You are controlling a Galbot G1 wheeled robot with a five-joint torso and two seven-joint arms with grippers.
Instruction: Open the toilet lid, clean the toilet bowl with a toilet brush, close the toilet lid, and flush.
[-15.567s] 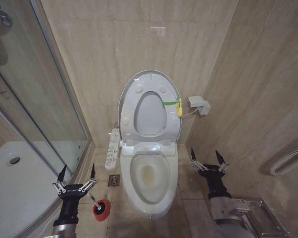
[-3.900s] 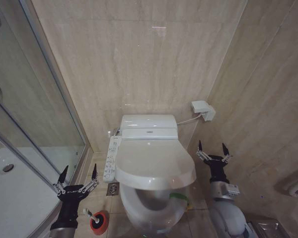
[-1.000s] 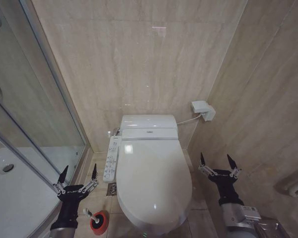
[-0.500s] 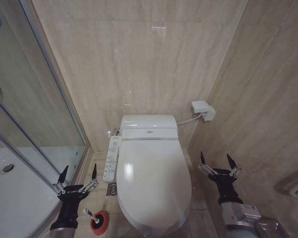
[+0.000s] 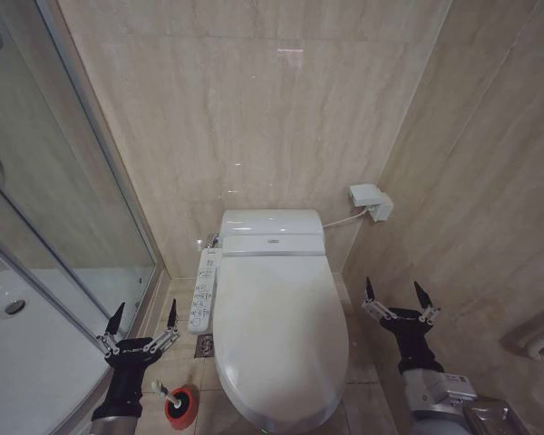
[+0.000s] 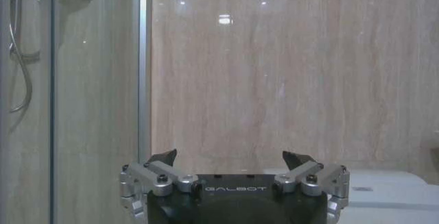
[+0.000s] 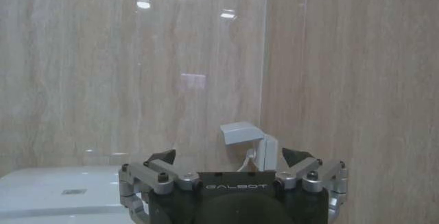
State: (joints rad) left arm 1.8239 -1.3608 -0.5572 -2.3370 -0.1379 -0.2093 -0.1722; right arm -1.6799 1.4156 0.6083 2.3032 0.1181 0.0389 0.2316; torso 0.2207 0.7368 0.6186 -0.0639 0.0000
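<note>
Left pincer [image 5: 142,324] hovers open above the toilet brush [image 5: 170,396] in its red holder [image 5: 182,407] on the floor. Centre, the toilet lid [image 5: 281,335] lies closed. Right pincer [image 5: 398,301] spreads open beside it, empty. Flushing remains; a misjudged reach could press the wrong side-panel [image 5: 204,288] button.

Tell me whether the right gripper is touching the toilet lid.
Apart. In the head view the right gripper stands open beside the closed toilet lid, with a strip of floor tile plainly visible between them.
</note>
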